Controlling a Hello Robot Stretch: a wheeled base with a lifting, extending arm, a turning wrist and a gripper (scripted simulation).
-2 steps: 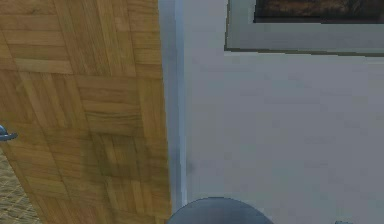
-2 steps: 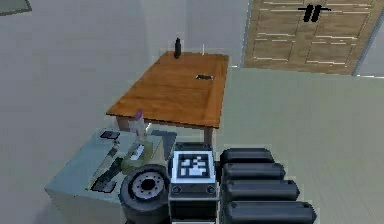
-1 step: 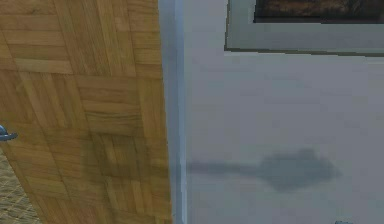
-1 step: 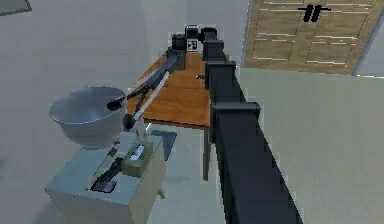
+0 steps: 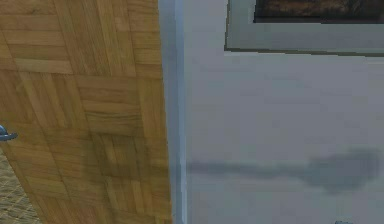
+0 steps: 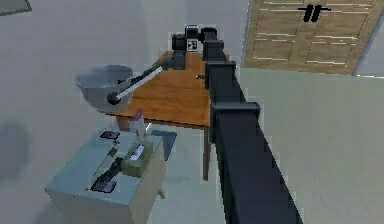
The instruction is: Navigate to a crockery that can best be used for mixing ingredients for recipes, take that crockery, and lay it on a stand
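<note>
Grey mixing bowl [image 6: 105, 82] hangs at the far end of the fingers [image 6: 145, 78], clear of the wooden tabletop [image 6: 175, 95], evidently lifted for laying on the grey stand [image 6: 75, 185] nearby. You cannot tell the fingers' setting.

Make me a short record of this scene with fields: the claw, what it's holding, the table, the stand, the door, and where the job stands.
Claw: claw at the far end of the dark arm, reaching past the table's left edge
Held: grey bowl, hanging clear of every surface
Table: wooden table, behind the arm
Stand: grey stand, lower in the arm side view than the bowl, with small things on top
Door: wooden door, arm side view's upper right
Status: bowl taken, not yet laid on the stand
</note>
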